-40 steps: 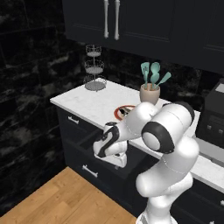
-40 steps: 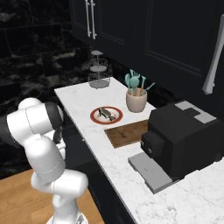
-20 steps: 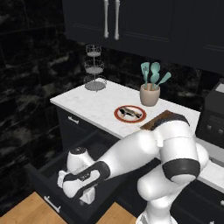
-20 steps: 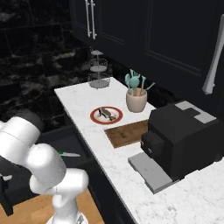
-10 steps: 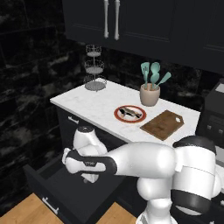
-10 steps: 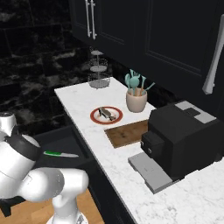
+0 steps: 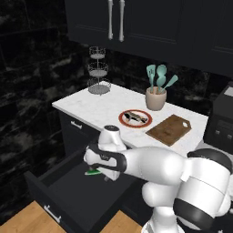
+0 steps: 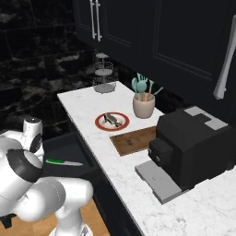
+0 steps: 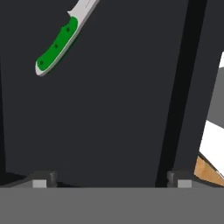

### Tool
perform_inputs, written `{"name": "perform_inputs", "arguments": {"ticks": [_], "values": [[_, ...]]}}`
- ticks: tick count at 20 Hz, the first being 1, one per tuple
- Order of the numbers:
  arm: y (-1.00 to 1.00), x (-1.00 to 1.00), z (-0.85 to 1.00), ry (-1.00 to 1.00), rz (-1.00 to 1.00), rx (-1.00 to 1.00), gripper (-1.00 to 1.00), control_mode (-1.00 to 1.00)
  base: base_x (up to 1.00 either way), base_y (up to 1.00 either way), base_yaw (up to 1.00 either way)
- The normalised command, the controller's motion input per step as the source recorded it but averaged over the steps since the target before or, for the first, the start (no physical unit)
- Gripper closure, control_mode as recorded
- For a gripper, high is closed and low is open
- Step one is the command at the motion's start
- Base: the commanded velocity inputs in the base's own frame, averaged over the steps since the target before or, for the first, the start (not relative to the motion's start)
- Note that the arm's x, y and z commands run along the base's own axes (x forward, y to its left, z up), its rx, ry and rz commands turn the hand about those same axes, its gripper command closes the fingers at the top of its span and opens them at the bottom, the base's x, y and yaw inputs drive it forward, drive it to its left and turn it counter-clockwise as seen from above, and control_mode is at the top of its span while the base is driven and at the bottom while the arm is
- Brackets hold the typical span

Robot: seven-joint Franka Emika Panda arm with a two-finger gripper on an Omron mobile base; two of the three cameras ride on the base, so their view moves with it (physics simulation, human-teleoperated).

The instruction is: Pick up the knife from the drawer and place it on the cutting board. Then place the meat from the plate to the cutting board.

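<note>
Upper left of hand view: knife flat on drawer floor. Gripper spread wide, empty, above drawer. Step: knife pickup. Next, by judgement: shift over green handle, descend, close

Black marble-veined walls close in the corner, with dark upper cabinets hung on the far side, their long silver handles catching the light. A white marble counter runs over black base cabinets, and warm wooden floor shows nearest, low left.
</note>
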Motion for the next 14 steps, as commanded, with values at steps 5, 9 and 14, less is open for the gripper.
{"name": "perform_inputs", "arguments": {"ticks": [5,9,14], "values": [[-0.1,0.5,-0.01,0.0,-0.07,0.0,-1.0,-1.0,0.0,0.0,0.0],[-0.01,0.23,-0.15,0.03,-0.17,-0.06,-1.0,-1.0,0.0,0.0,0.0],[0.0,0.05,-0.32,0.08,-0.23,-0.11,-1.0,-1.0,0.0,0.0,0.0]]}}
